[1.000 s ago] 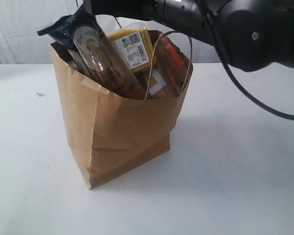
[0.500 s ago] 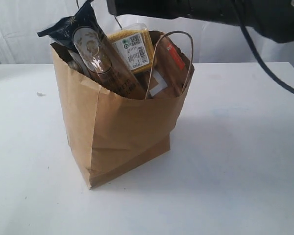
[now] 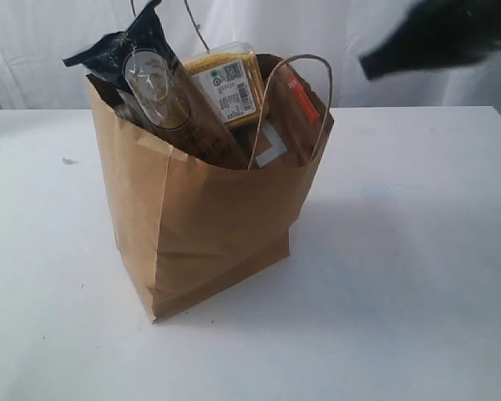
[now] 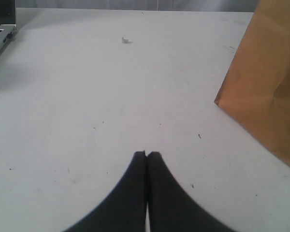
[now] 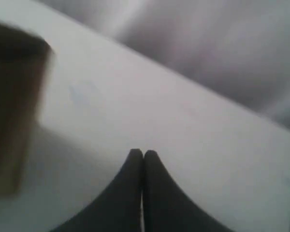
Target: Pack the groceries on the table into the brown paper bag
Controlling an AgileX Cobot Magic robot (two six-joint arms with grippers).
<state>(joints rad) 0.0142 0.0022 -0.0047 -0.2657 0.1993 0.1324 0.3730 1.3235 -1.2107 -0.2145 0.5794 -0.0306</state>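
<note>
Spaghetti pack [image 3: 163,92], grain bottle [image 3: 225,81], pouch [image 3: 296,107] left to right in bag [image 3: 209,225] on table [image 3: 401,292]

No wording is legible; a QR code [image 3: 231,73] marks the yellow-grain bottle [image 3: 209,63].

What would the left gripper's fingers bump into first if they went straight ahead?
Likely only the bare white table; the brown paper bag stands off to one side of where the left gripper points. Depth is unclear.

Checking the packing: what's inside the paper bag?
Poking out of the brown paper bag: long spaghetti pack, yellow-grain bottle, brown pouch with orange label. Anything deeper is covered.
</note>
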